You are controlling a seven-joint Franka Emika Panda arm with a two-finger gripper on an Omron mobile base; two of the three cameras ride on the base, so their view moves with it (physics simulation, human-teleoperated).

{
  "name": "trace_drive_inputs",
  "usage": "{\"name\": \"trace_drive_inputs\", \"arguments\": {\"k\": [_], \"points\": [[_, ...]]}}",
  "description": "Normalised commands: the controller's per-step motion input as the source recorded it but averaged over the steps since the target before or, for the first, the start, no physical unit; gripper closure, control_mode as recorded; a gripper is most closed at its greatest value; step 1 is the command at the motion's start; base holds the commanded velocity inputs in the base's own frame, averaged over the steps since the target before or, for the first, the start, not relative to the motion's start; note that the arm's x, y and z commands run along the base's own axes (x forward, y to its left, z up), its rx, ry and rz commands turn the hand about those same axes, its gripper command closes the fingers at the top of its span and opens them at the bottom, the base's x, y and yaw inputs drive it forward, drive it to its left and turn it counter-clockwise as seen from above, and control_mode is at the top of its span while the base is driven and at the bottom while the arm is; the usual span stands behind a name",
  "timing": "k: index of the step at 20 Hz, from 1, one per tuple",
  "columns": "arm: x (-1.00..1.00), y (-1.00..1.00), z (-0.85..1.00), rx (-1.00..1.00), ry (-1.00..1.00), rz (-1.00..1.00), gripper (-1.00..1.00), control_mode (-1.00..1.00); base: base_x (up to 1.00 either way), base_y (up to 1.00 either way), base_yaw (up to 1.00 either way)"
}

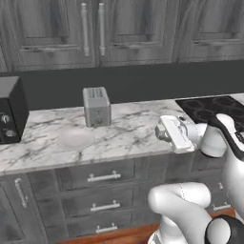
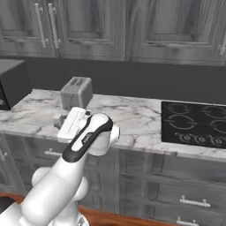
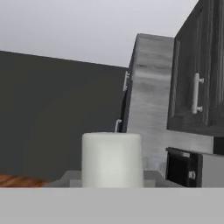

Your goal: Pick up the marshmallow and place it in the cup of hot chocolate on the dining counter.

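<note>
You have the toaster [image 1: 96,106] standing far back on the tabletop [image 1: 128,133], with the plate [image 1: 75,137] lying near and left of it, the microwave [image 1: 10,110] at the far left end, the cooktop [image 1: 209,107] at the right, and drawers [image 1: 102,177] below.

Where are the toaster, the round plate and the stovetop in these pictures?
toaster [image 1: 96,106]: left base view, on its front face.
round plate [image 1: 75,138]: left base view, on its pale middle.
stovetop [image 2: 194,123]: right base view, on the black glass between the burner rings.
</note>
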Motion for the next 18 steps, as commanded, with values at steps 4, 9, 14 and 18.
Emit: {"name": "trace_drive_inputs", "arguments": {"k": [4, 9, 14, 18], "points": [[0.00, 0.00, 0.00, 0.00, 0.00, 0.00, 1.00, 1.00, -0.16, -0.61, -0.50], [0.00, 0.00, 0.00, 0.00, 0.00, 0.00, 1.00, 1.00, 0.00, -0.03, -0.99], [0.00, 0.00, 0.00, 0.00, 0.00, 0.00, 1.00, 1.00, 0.00, 0.00, -1.00], [0.00, 0.00, 0.00, 0.00, 0.00, 0.00, 1.00, 1.00, 0.00, 0.00, -0.99]]}}
